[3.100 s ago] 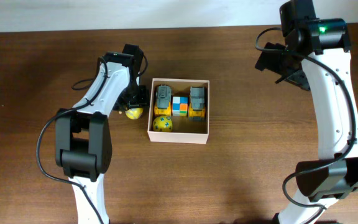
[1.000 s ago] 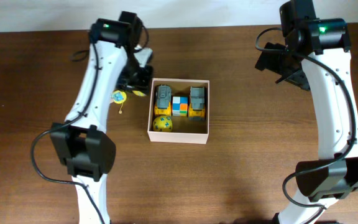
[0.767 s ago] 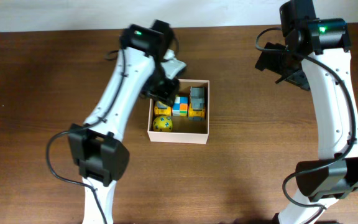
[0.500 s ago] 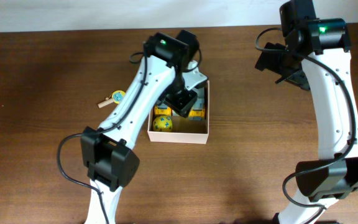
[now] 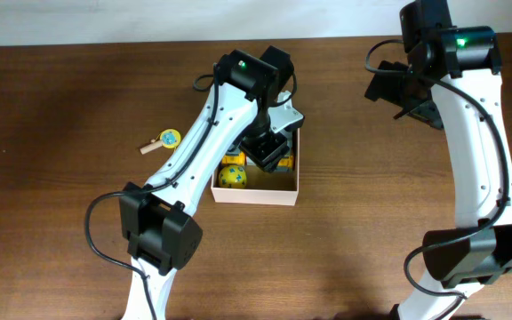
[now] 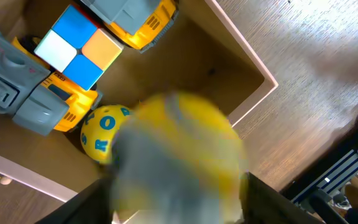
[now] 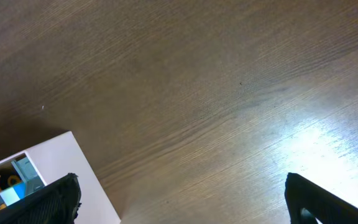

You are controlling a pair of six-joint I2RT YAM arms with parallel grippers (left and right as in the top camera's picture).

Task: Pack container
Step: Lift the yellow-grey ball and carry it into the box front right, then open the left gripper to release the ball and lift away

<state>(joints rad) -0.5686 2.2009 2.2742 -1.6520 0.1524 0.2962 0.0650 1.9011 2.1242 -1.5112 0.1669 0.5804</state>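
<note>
The container (image 5: 258,197), a shallow box with white walls and a tan inside, sits mid-table. It holds two grey and yellow toy trucks (image 6: 27,93) (image 6: 132,18), a blue, white and orange cube (image 6: 79,50) and a yellow ball (image 5: 232,176) with blue letters. My left gripper (image 5: 268,149) hovers over the box's open right part, letting go of a blurred yellow and grey toy (image 6: 179,149). The box's rim also shows in the left wrist view (image 6: 253,62). My right gripper (image 5: 407,93) is open and empty, high at the far right. The box's corner shows in the right wrist view (image 7: 48,162).
A small yellow and blue disc toy on a wooden stick (image 5: 163,140) lies on the brown wooden table left of the box. The white wall runs along the table's far edge. The right arm stands along the right side.
My left arm has swung right from beside the box's left wall to above the box, carrying the yellow toy. The disc toy now lies exposed on the table. The right arm is unchanged.
</note>
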